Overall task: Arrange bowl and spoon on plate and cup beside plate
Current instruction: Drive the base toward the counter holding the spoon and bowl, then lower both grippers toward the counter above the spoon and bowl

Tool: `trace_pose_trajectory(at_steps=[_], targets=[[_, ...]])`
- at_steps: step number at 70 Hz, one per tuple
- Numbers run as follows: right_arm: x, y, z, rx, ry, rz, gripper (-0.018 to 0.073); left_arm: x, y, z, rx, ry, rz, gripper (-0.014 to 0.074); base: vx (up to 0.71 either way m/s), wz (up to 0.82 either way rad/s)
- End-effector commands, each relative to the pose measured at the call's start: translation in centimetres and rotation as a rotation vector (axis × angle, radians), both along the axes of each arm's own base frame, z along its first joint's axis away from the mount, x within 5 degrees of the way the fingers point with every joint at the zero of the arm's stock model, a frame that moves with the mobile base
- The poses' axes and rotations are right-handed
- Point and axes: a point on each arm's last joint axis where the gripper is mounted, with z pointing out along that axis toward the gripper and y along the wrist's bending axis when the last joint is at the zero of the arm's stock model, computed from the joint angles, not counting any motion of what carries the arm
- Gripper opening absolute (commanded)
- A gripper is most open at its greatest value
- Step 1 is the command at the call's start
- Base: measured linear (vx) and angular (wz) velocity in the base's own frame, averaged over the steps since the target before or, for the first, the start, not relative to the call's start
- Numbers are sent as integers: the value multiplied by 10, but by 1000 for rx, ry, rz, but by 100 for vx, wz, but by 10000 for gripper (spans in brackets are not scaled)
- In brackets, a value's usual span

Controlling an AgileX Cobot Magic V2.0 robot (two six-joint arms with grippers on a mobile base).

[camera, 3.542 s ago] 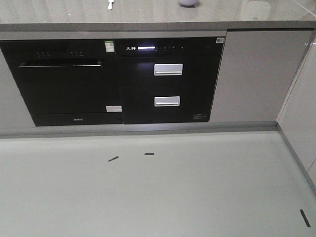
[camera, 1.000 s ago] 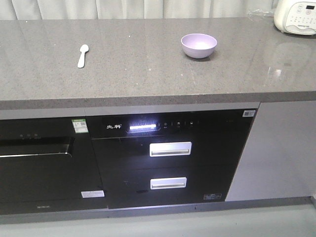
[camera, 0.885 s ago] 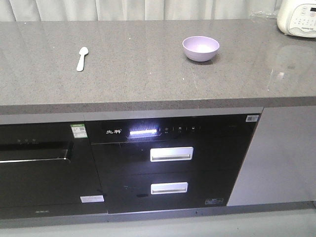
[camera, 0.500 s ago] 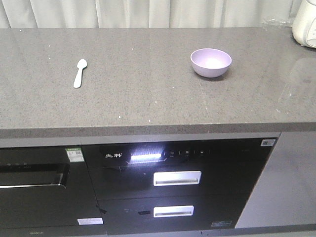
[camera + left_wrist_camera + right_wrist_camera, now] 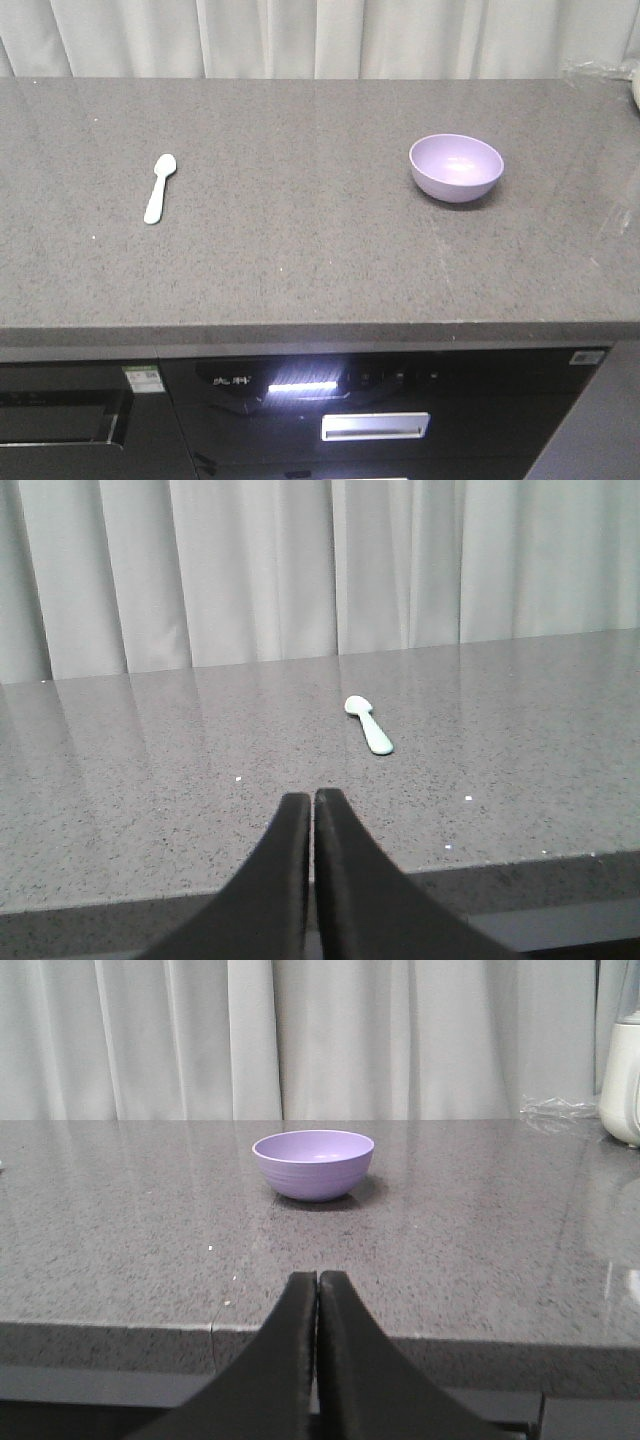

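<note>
A lavender bowl stands upright on the grey stone counter, right of centre; the right wrist view shows the bowl straight ahead of my right gripper, which is shut and empty over the counter's front edge. A pale mint spoon lies flat at the counter's left. In the left wrist view the spoon lies ahead and slightly right of my left gripper, also shut and empty. The plate and the cup are out of view. Neither gripper shows in the front view.
A curtain hangs along the counter's back edge. A white appliance and crinkled clear plastic stand at the far right. Below the counter's front edge is a black built-in appliance with a lit strip and a drawer handle.
The front view has risen and closed in: the floor dropped out of sight and the counter now fills most of the frame. Bowl and spoon kept their places on the counter.
</note>
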Motion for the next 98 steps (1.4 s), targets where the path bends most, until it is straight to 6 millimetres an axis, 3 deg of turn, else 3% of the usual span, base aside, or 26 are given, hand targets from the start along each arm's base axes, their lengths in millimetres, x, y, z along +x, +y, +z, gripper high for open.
trace_pose_trajectory(at_steps=[1,98], targets=[[-1,0,6,-6,-83,-6,-9,-2,0,10,-10,-98,-7,-6,19,3],[-1,0,6,-6,-84,-6,-9,-2,0,10,-10,-98,-7,-6,11,1]])
